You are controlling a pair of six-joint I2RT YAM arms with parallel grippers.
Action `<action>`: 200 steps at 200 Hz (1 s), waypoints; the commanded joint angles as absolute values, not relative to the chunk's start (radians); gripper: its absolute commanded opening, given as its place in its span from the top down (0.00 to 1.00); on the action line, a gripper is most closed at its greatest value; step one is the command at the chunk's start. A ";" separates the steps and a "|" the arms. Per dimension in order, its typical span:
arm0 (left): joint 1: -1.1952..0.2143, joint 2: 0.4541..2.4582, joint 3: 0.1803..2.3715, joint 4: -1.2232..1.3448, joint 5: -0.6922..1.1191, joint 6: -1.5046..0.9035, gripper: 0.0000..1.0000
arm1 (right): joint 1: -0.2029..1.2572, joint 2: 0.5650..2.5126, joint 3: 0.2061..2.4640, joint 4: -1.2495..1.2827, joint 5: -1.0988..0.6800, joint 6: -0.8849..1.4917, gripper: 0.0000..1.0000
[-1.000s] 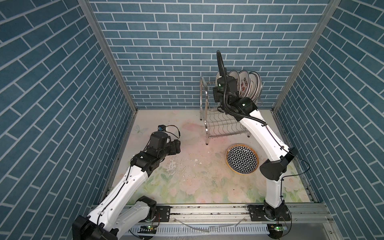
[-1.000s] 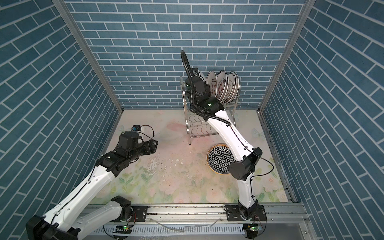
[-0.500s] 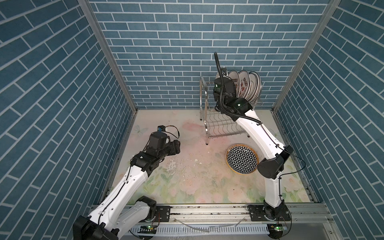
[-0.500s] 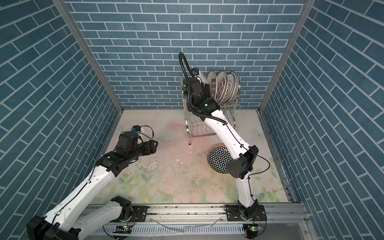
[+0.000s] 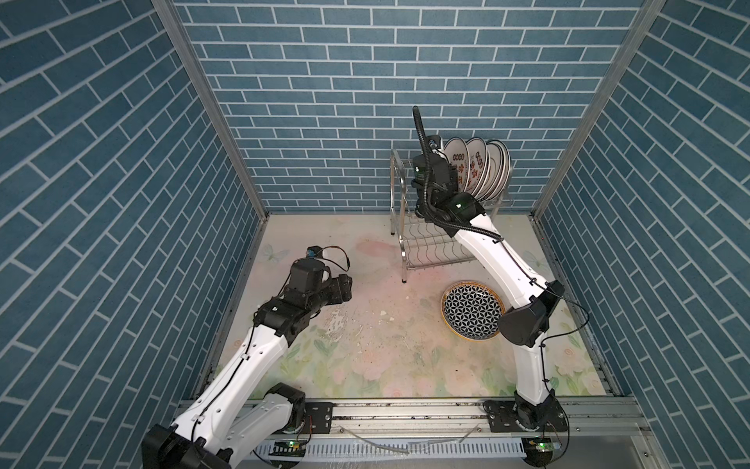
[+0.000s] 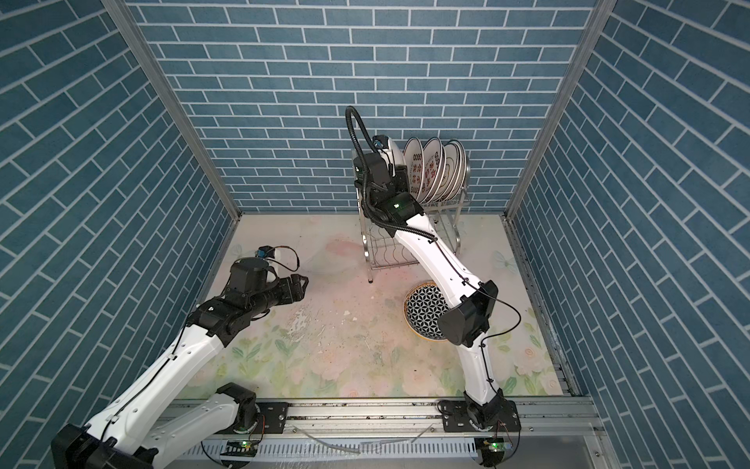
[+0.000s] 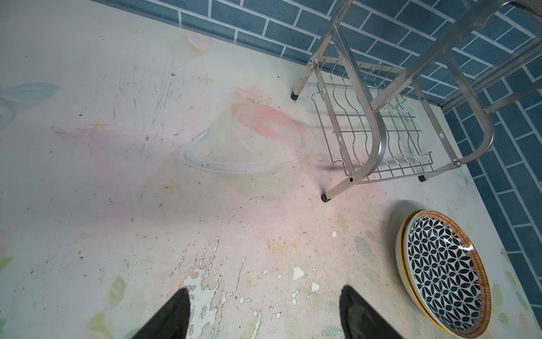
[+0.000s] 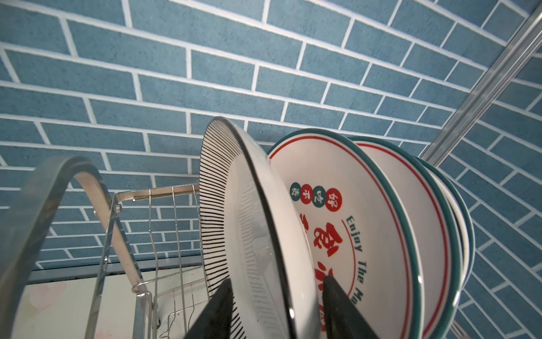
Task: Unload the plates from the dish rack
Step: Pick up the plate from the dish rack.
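The dish rack (image 5: 399, 211) stands at the back right with several plates (image 5: 483, 166) upright in its top tier, white with green bands and red lettering (image 8: 337, 234). Nearest my right arm is a black-striped plate (image 8: 249, 223). My right gripper (image 8: 277, 278) straddles its rim, one finger on the striped face and one behind it, with a gap still showing on the back side. A black-and-white geometric plate (image 5: 470, 310) with a yellow edge lies flat on the table. My left gripper (image 7: 264, 289) hovers open and empty over the table, left of centre (image 5: 347, 286).
Blue brick walls close in the back and both sides. The rack's lower wavy-wire shelf (image 7: 381, 141) holds nothing. The table mat (image 5: 365, 345) is scuffed and flaking near the middle. My right arm (image 5: 499, 256) reaches over the geometric plate.
My right wrist has shifted left along the rack and its jaws have narrowed around the striped plate's rim. The left arm has stayed where it was.
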State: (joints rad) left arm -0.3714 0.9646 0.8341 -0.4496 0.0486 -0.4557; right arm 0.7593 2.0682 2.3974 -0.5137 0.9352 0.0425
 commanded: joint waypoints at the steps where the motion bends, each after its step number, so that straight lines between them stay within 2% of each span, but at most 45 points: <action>1: -0.360 0.954 0.815 -0.436 0.060 -0.449 0.19 | 0.762 2.090 2.417 -0.487 0.969 0.011 0.53; 89: -0.353 0.941 0.806 -0.442 0.070 -0.451 0.19 | 0.761 2.079 2.374 -0.489 0.979 0.037 0.59; 156: -0.344 0.930 0.800 -0.442 0.081 -0.451 0.19 | 0.758 2.023 2.237 -0.398 0.997 0.030 0.62; 200: -0.339 0.930 0.796 -0.439 0.090 -0.452 0.19 | 0.754 2.003 2.197 -0.377 1.000 0.036 0.70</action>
State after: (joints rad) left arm -0.3492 0.9417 0.8124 -0.4465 0.0769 -0.4557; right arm 0.7506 2.0365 2.2299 -0.4007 1.0126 0.0437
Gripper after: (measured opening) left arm 0.806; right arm 0.320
